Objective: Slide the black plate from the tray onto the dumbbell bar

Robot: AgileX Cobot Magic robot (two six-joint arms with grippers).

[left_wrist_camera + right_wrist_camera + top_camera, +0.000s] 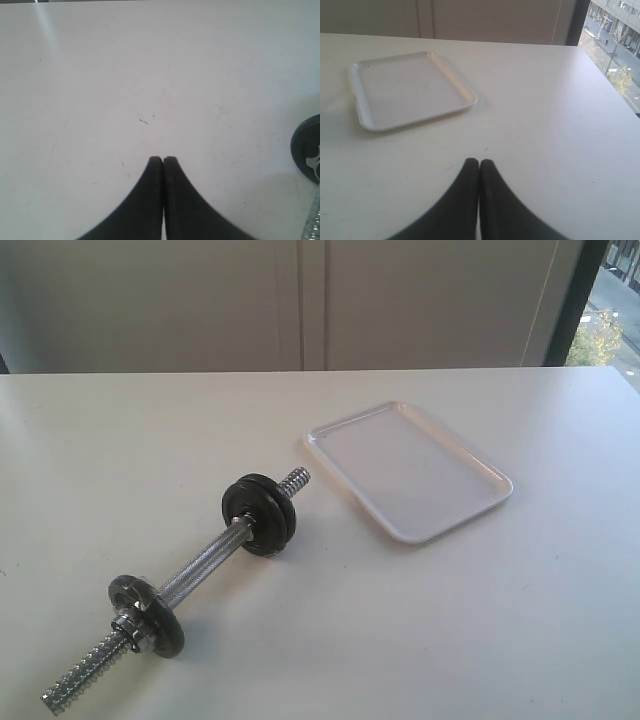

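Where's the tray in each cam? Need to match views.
Exterior: tray right of centre.
Left wrist: not in it.
Right wrist: tray on the table beyond the right tool.
Shared landmark: window, in exterior and right wrist only.

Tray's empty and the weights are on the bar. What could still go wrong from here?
1. No collar shows outside the black plate on the far threaded end of the dumbbell bar, so it could slip off if the bar is nudged or tipped.
2. The bar lies on the flat table, propped on that plate and the grey disc, both round, so it may roll.
The left tool and the right tool are shut and touch nothing.
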